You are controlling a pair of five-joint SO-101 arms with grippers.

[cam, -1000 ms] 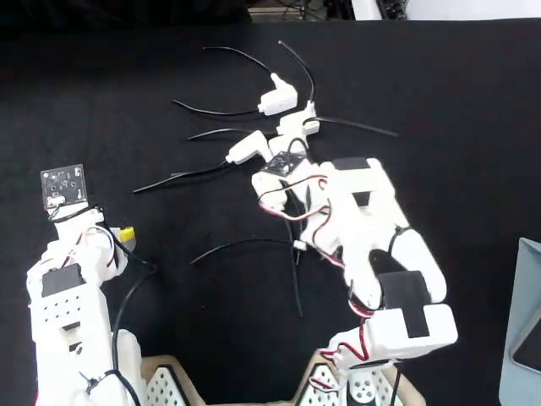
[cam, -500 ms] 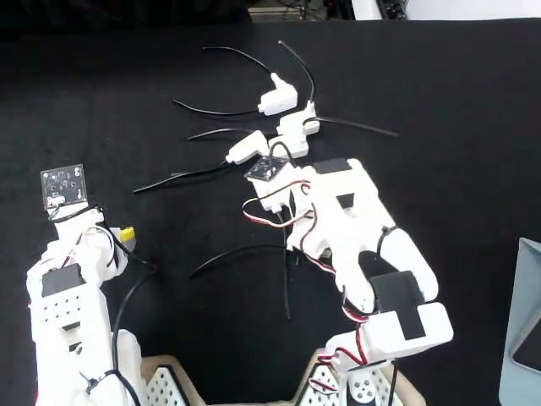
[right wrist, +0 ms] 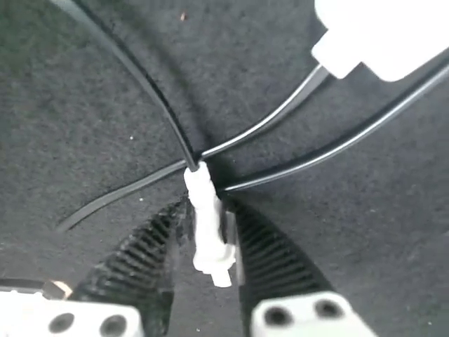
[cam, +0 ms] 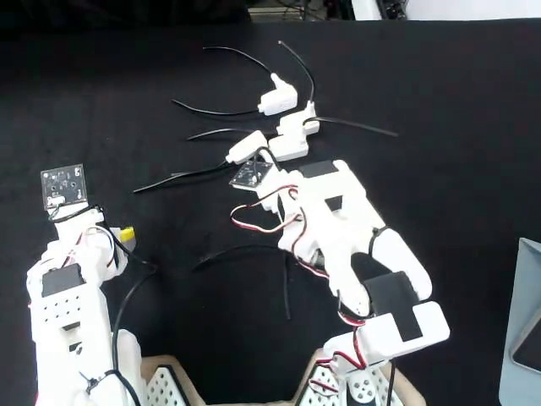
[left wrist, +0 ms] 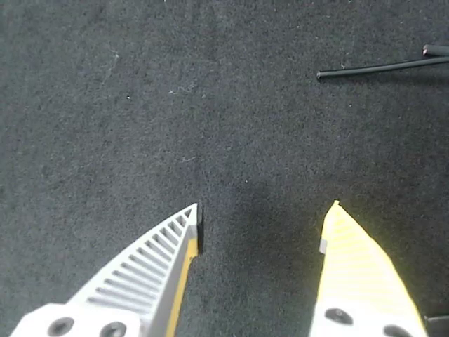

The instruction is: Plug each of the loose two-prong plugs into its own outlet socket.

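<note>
Black felt cloth point(cam: 439, 101) covers the table, matte and a little fuzzy. On it the right gripper point(right wrist: 208, 210) has its two black ribbed fingers point(right wrist: 147, 246) pinched narrow on a small white plug point(right wrist: 207, 235). That plug is a slim stub of smooth moulded plastic. It stands lengthwise between the pads, with a thin black cable point(right wrist: 133, 70) leaving its far end. Right at that end two more glossy black cables cross and touch. Just past the plug sits a larger white block point(right wrist: 382, 31), rounded at the corners, with a tapered collar where its own cable enters.

Seen from above, the right arm point(cam: 338, 220) is all white shells with loops of red and white wire. It stretches out over the plug's spot. Its tip is just beside a loose group of white plastic pieces point(cam: 277, 97), each trailing a black cable across the cloth.

Well apart from the plug, the left gripper point(left wrist: 264, 206) hangs wide open over bare felt. It has one white ribbed finger point(left wrist: 151, 263) and one yellow point(left wrist: 354, 267), with cloth showing between them. A cable end point(left wrist: 379, 67) lies beyond the tips.

Far from the plug, at the table's edge, stands a grey tray point(cam: 517, 288). Its inside is dark, and I can't make out what it holds.
</note>
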